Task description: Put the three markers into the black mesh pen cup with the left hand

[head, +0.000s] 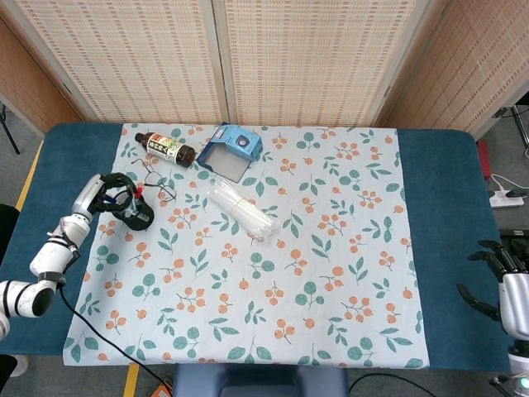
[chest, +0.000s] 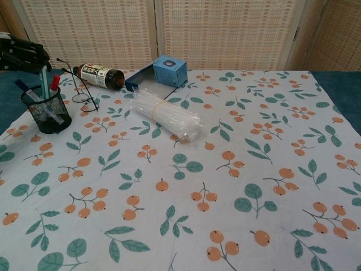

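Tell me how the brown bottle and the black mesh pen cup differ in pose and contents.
The brown bottle lies on its side near the cloth's far edge; the black mesh pen cup stands upright. The bottle is closed, dark and labelled, so its contents cannot be seen; the cup is open-topped see-through mesh with markers sticking out. The left hand hangs above the cup, with a teal marker reaching down from it into the cup, while the glasses and blue box are near the bottle. Both sit at the left of the floral cloth.

A staged test room: woven screen panels (head: pixel 281 58) behind a blue table (head: pixel 442 207) under a fruit-print cloth (head: pixel 331 248), cables on the floor at lower left.
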Tool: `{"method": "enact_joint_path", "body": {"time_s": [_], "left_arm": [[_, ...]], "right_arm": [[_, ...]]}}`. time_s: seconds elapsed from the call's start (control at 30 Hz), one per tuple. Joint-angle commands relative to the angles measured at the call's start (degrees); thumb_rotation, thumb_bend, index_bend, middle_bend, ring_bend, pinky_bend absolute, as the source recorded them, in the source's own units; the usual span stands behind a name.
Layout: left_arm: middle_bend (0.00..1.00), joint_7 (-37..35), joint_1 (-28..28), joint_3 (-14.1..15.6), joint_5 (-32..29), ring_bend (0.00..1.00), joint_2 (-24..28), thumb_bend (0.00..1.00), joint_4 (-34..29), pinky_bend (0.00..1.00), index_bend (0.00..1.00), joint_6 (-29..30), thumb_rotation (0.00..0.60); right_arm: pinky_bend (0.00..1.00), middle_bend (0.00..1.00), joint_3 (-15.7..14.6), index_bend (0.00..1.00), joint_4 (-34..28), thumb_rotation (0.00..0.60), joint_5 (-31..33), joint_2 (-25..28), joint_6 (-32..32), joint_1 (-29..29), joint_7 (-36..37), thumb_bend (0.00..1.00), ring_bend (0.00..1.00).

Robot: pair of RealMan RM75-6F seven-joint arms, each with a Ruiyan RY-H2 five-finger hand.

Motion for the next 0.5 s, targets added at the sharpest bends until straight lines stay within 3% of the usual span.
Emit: {"method": "enact_joint_path", "body": {"time_s": [0.03, 0.2, 0.3, 0.5], "left_arm": [[0.45, -1.75, -0.71, 1.32, 1.88, 0.19, -0.16, 0.42, 1.21, 0.14, 0.57, 0.94, 0.600], [0.19, -2.68, -1.77, 3.82, 4.80, 0.04, 0.74, 0.42, 1.86, 0.07, 0.37, 1.61, 0.600], [0.05, -3.32, -2.17, 4.86, 5.46, 0.00, 0.96, 0.42, 2.09, 0.03, 0.27, 2.45, 0.600], [0.00, -1.21, -2.28, 5.73, 4.68, 0.00, 1.85, 0.42, 1.09, 0.00, 0.19, 5.08, 0.600]], "right_arm": [[0.16, 0.26, 0.04, 0.42, 0.05, 0.600, 0.05, -0.05, 0.02, 0.01, -0.06, 0.10, 0.35], [0.16, 0.26, 0.02, 0.42, 0.04, 0.600, 0.05, -0.12, -0.11, 0.07, 0.15, 0.10, 0.35], [0.16, 0.26, -0.07, 0.42, -0.04, 0.600, -0.17, -0.07, -0.06, 0.06, 0.15, 0.10, 0.35], [0.16, 0.27, -0.02, 0.42, -0.25, 0.600, -0.29, 0.07, 0.27, -0.08, 0.51, 0.10, 0.35]]}}
